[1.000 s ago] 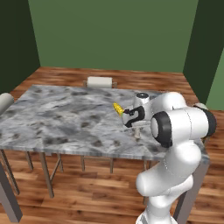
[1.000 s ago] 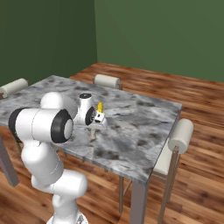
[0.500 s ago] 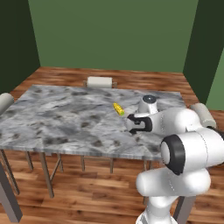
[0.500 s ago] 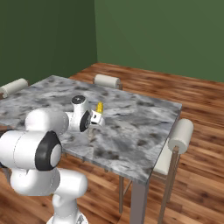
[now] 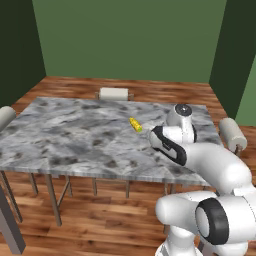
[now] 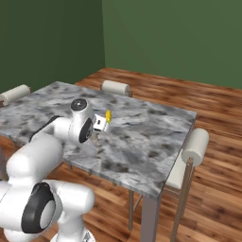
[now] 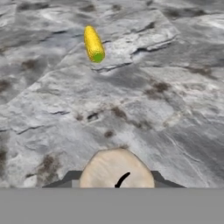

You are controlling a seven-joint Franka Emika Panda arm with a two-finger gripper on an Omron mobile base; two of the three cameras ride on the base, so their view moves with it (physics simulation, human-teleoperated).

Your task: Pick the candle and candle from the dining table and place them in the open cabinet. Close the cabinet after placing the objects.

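You see the candle (image 7: 116, 168) from above in the hand view: a round cream top with a curved black wick, clamped between the gripper (image 7: 116, 178) fingers over the dining table (image 5: 75, 140). The grey-white marbled top carries a yellow corn cob (image 7: 93, 43) toward the far edge, near its middle. No writing or labels can be read.
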